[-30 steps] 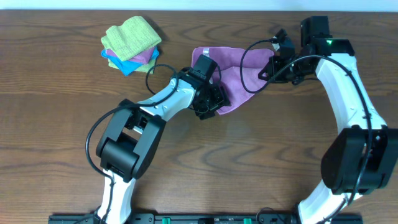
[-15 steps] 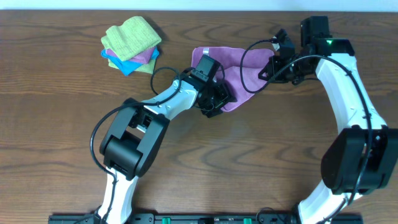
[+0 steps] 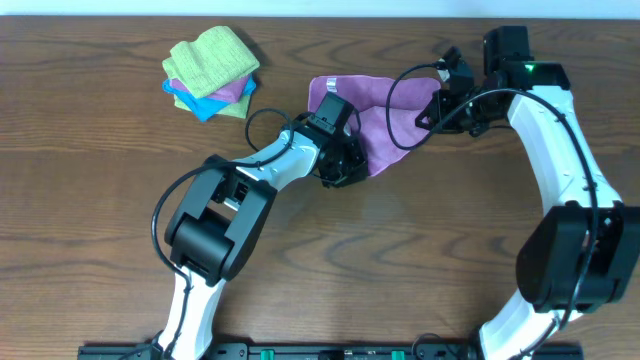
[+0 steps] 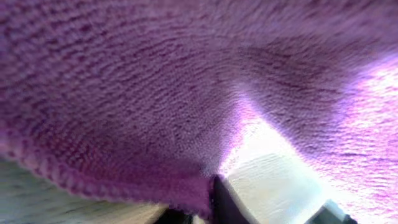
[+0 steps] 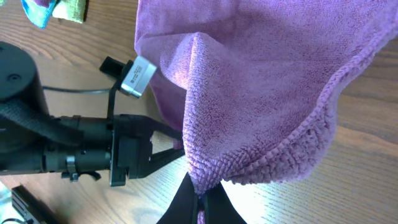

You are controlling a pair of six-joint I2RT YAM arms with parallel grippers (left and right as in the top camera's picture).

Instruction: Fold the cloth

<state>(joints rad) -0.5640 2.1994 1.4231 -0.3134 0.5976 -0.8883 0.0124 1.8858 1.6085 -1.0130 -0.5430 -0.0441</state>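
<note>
Lilac cloth (image 3: 372, 95) shows a white label (image 3: 328, 79), unreadable.

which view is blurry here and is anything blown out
Left wrist view: the cloth sits too close, its pile soft and out of focus, with a blown-out white patch at lower right. Right wrist view: sharp, weave and hem readable. Overhead view: evenly lit, sharp, no strong glare on the table.
</note>
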